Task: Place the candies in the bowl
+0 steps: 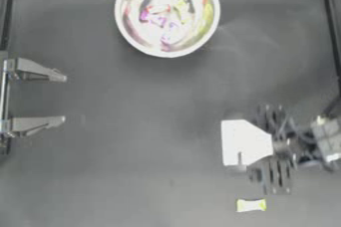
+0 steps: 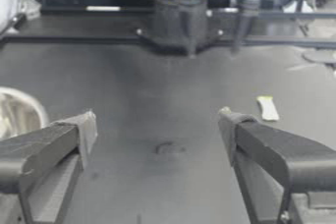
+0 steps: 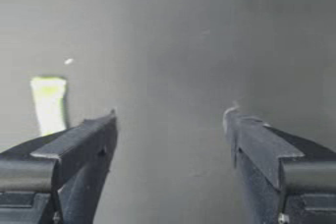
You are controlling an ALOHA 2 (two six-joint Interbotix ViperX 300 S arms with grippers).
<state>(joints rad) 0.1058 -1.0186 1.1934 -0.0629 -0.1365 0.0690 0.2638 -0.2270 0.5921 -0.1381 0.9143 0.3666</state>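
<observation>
A pale yellow-green candy lies flat at five o'clock. The right gripper, jaws spread, hovers beside it. The left gripper waits, released, at nine o'clock.

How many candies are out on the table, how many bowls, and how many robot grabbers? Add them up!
Candies on the table: 1, the yellow-green candy
Bowls: 1, the shiny bowl
Grippers: 2, the left gripper and the right gripper, both open
Total: 4
The sweets inside the bowl blur into its reflections, so those cannot be counted.
</observation>
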